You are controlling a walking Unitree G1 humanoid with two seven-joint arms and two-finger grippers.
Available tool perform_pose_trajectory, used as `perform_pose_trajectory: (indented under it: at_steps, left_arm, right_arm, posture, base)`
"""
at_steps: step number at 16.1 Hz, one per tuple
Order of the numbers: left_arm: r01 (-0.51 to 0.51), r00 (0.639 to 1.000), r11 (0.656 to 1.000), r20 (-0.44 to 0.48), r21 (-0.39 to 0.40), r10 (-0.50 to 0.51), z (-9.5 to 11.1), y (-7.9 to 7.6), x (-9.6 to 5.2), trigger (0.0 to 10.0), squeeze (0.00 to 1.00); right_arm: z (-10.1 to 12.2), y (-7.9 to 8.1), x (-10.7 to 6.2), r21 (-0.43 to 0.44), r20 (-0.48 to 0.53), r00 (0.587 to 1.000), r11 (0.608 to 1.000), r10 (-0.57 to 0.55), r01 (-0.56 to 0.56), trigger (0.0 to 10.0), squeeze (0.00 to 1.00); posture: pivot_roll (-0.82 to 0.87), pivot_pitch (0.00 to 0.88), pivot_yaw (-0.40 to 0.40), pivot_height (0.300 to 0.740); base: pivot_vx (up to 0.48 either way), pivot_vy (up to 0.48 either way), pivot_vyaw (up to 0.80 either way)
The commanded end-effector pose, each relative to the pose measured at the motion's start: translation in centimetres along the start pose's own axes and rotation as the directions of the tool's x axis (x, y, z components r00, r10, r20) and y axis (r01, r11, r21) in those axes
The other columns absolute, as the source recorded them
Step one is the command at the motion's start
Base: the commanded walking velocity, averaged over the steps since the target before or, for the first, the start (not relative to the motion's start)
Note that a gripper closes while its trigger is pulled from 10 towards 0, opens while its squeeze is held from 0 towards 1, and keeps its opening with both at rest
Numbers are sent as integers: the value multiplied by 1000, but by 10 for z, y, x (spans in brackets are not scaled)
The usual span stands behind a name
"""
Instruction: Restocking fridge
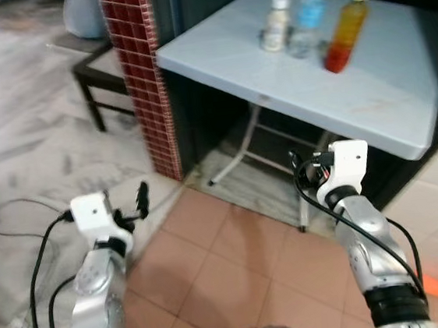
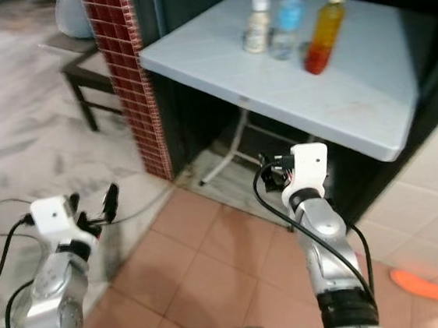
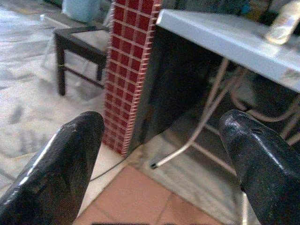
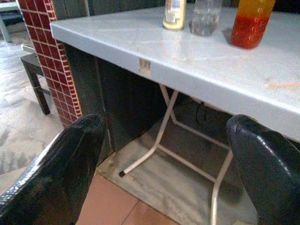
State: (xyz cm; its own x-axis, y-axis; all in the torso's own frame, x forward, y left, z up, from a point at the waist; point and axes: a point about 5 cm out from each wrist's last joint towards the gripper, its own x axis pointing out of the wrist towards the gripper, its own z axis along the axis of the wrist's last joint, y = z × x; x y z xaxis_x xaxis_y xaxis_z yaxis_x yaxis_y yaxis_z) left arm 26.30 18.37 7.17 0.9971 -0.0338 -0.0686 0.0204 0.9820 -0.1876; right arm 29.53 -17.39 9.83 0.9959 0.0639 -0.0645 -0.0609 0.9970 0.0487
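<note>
A red-tiled pillar beside a dark stool.

Both silver arms raised forward, left tool fingers spread wide, right tool likewise empty

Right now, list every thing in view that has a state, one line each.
Orange drink bottle: upright on the table, capped.
Blue-capped clear bottle: upright, capped.
Small white bottle: upright, capped.
White folding table: unfolded, standing.
Left gripper: jaws open, holding nothing.
Right gripper: jaws open, holding nothing.
</note>
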Motion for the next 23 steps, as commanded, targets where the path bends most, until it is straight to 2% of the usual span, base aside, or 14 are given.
perform_pose_trajectory:
  at_steps: [1,2,3,5,6,7,8,11,13,15,20,23]
  left_arm:
    - [-5,999,1000,33,18,4,7,0,-2,10000,0]
    - [-7,999,1000,34,19,6,8,0,-3,10000,0]
    - [11,1000,1000,29,18,-12,8,1,-5,10000,0]
    - [25,999,1000,33,9,-25,9,3,-7,10000,0]
    - [27,999,1000,34,11,-27,11,3,-6,10000,0]
    - [29,999,1000,32,12,-29,11,2,-5,10000,0]
    - [23,999,1000,29,8,-24,10,1,-5,10000,0]
    - [44,999,999,17,-10,-44,5,-8,-7,10000,0]
    - [46,999,999,20,-12,-46,6,-8,-6,10000,0]
    - [50,998,999,24,-13,-49,7,-7,-7,10000,0]
    - [44,998,999,34,-11,-44,9,-7,-6,10000,0]
    - [47,998,999,36,-12,-47,10,-8,-5,10000,0]
  right_arm:
    - [-1,8,2,29,11,999,998,52,-52,10000,0]
    - [-10,7,4,23,-61,998,999,23,-22,10000,0]
    - [-12,7,6,14,-84,996,1000,5,-4,10000,0]
    - [-9,7,6,-44,-69,997,998,-42,39,10000,0]
    - [-8,7,6,59,-52,997,997,-56,59,10000,0]
    - [-7,4,5,70,-45,995,994,-86,89,10000,0]
    - [-4,5,4,43,-31,998,998,-52,53,10000,0]
    - [6,4,-2,-110,44,998,993,-39,43,10000,0]
    - [2,2,-4,-98,20,998,994,-56,58,10000,0]
    - [2,4,-3,-70,15,999,996,-46,47,10000,0]
    - [1,1,-2,-84,15,999,996,-38,39,10000,0]
    - [-1,6,-4,-73,15,1000,997,-18,19,10000,0]
  posture:
    - [54,0,-41,740]
    - [55,0,-37,740]
    - [55,0,-35,740]
    - [46,1,-27,740]
    - [36,9,-20,740]
    - [28,13,-15,740]
    - [18,14,-9,740]
    - [12,18,-3,740]
    - [15,16,-4,740]
    - [18,20,-2,740]
    - [24,19,-7,740]
    - [21,14,-5,740]
  base:
    - [0,0,0]
    - [0,0,0]
    - [0,0,0]
    - [0,0,0]
    - [0,0,0]
    - [0,0,0]
    - [0,0,0]
    - [0,0,0]
    - [0,0,0]
    - [362,0,-800]
    - [433,0,-800]
    - [460,0,-533]
